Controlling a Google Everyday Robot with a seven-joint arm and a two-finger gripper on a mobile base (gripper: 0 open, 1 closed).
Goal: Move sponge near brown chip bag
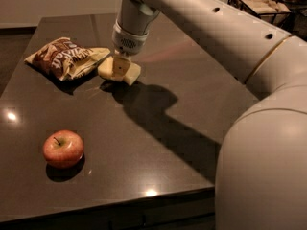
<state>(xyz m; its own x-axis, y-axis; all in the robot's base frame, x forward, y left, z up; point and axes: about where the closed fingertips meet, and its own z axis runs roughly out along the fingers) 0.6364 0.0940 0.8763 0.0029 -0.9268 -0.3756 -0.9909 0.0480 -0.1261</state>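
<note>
Dark glossy tabletop (201,80). Gripper (119,67): pointing down from the arm, fingers opening at the sponge (132,74). Sponge: pale yellow, directly under the gripper; contact with the surface cannot be told. Brown chip bag (64,57): just left of the gripper, its end beside the sponge. Apple (63,148): well apart, left of the gripper and toward the camera. Wire basket (259,1): far right, beyond the gripper.
</note>
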